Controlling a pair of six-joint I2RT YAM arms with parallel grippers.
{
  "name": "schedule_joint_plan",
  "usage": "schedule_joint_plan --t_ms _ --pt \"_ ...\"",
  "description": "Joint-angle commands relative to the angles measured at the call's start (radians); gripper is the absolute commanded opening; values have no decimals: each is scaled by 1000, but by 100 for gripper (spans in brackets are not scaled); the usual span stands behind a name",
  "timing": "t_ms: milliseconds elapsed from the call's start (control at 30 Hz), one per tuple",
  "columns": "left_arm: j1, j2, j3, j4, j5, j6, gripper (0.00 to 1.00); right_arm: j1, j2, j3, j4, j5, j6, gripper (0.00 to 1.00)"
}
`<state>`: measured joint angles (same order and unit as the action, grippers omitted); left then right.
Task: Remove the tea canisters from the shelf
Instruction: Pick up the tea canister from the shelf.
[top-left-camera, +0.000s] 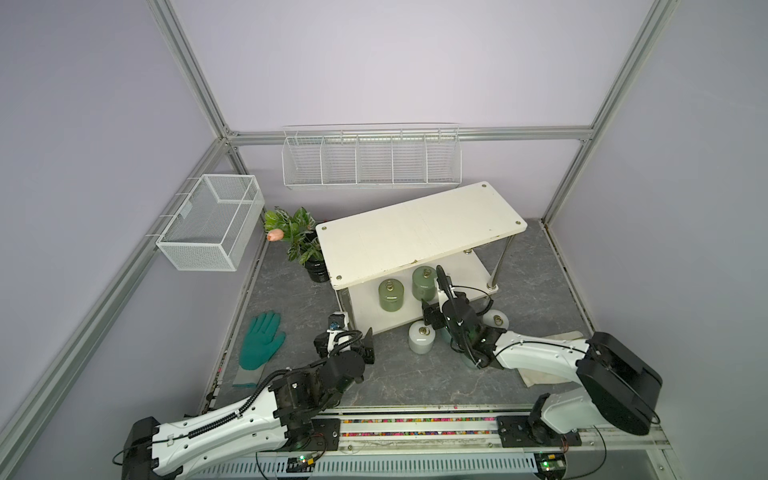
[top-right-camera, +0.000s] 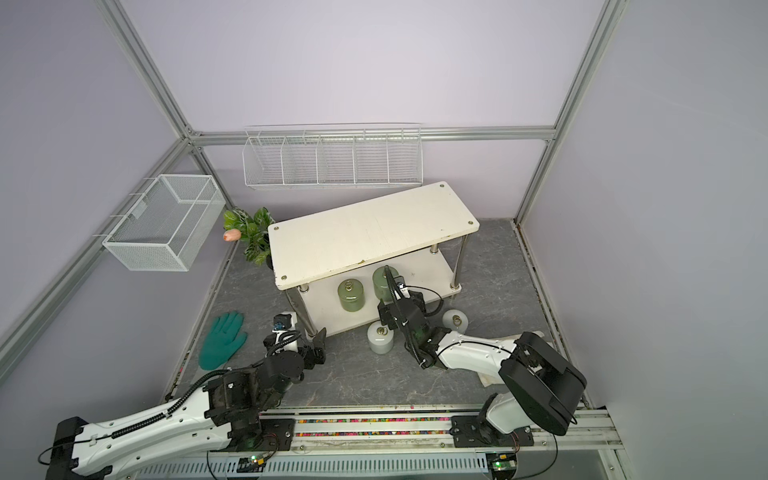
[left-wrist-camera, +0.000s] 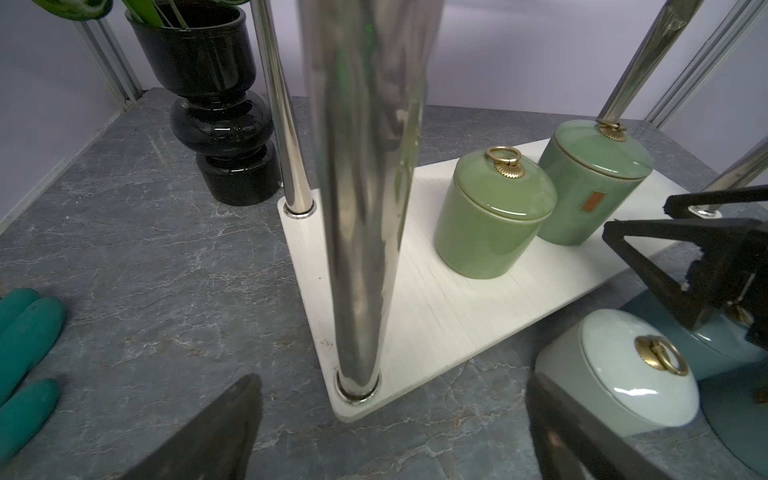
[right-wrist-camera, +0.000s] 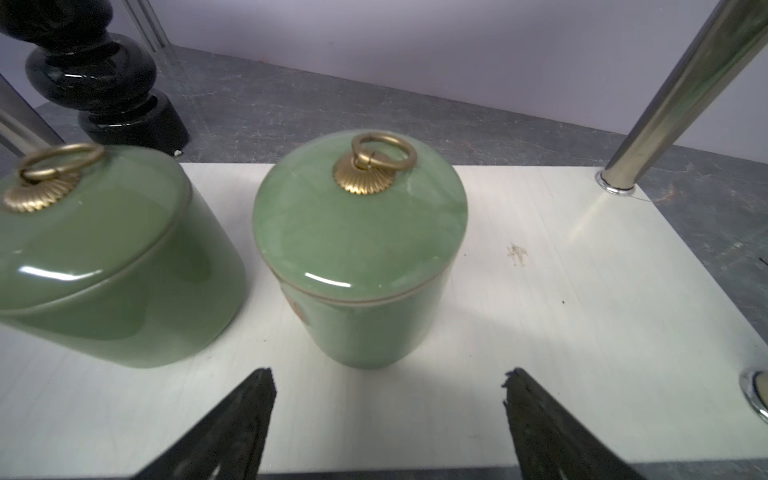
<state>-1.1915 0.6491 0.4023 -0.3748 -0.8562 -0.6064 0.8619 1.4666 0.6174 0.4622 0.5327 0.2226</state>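
The cream-white shelf (top-left-camera: 415, 228) stands at mid table in both top views, and its top board is bare. Two olive green tea canisters (top-left-camera: 391, 296) (top-left-camera: 424, 283) stand on its lower board (right-wrist-camera: 540, 311). My right gripper (right-wrist-camera: 390, 374) is open at that board's front edge, facing the right-hand green canister (right-wrist-camera: 359, 249) without touching it. A white canister (top-left-camera: 420, 337) and another (top-left-camera: 496, 319) stand on the table in front of the shelf. A pale blue one (left-wrist-camera: 723, 353) shows beneath the right gripper. My left gripper (left-wrist-camera: 392, 376) is open and empty, at the shelf's front left leg (left-wrist-camera: 365, 208).
A black pot with a leafy plant (top-left-camera: 316, 268) stands left of the shelf. A green glove (top-left-camera: 262, 340) lies on the table at the left. White wire baskets (top-left-camera: 212, 220) (top-left-camera: 370, 160) hang on the walls. A beige cloth (top-left-camera: 569, 334) lies under the right arm.
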Motion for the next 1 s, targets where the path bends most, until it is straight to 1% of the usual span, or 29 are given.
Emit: schedule_joint_plan --t_ms 0,367,600,967 --pt "-2 4 27 -18 -10 -12 100 -10 32 15 104 -28 -39 89" --pt "-2 13 35 -37 -12 -19 100 -18 150 9 272 -46 -56 89" --pt "-2 28 40 -35 -17 -20 100 -20 179 8 322 -20 -71 89" --pt "-1 59 45 -22 -8 -19 100 -31 225 23 363 -17 -81 89"
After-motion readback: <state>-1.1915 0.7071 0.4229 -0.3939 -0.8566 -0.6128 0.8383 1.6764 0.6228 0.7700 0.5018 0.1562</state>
